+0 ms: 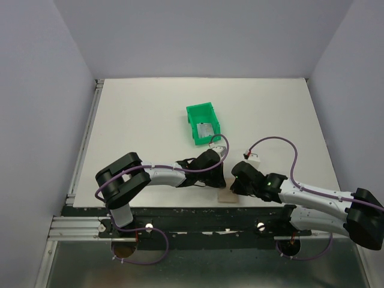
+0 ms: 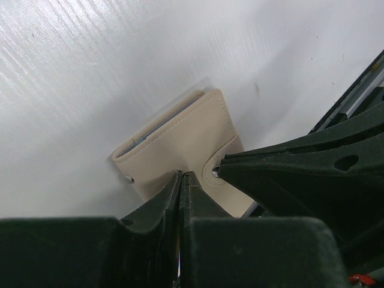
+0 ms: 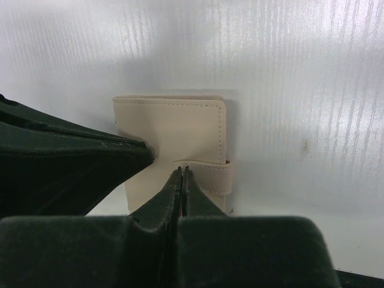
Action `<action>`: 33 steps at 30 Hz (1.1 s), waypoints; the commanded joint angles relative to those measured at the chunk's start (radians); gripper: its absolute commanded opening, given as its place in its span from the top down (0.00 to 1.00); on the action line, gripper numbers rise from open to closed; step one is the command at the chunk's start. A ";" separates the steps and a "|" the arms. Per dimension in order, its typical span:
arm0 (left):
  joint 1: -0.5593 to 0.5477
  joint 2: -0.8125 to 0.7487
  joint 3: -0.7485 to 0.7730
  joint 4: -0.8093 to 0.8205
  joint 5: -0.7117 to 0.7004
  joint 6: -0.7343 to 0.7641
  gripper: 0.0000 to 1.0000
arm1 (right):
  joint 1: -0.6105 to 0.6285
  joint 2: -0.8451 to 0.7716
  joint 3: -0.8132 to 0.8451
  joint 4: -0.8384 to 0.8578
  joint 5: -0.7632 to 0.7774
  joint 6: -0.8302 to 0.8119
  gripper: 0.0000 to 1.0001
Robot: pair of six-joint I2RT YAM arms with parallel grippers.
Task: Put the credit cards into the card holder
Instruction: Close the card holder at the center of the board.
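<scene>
The tan card holder [image 1: 228, 197] lies folded near the table's front edge, between both grippers. In the left wrist view my left gripper [image 2: 182, 174] is shut, its tips resting on the card holder [image 2: 180, 138], where a pale blue edge shows at the fold. My right gripper [image 3: 182, 170] has its jaws together at the free end of the closing strap [image 3: 210, 174] of the card holder [image 3: 174, 123] and seems to pinch it. One silver credit card [image 1: 206, 131] lies in the green bin. Both grippers [image 1: 217, 179] [image 1: 236, 185] meet over the holder.
The green plastic bin [image 1: 193, 114] stands mid-table, behind the grippers. The black front rail [image 1: 198, 211] runs right below the card holder. Grey walls enclose the white table on three sides.
</scene>
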 commanded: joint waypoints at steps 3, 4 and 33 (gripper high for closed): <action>0.000 0.020 0.004 -0.032 0.012 0.014 0.87 | -0.007 0.007 -0.014 -0.109 -0.005 0.026 0.97; 0.000 0.022 0.006 -0.033 0.011 0.014 0.87 | -0.008 0.010 -0.017 -0.112 -0.005 0.029 0.98; 0.000 0.031 0.020 -0.036 0.012 0.018 0.87 | -0.007 0.129 -0.054 -0.287 -0.085 0.202 1.00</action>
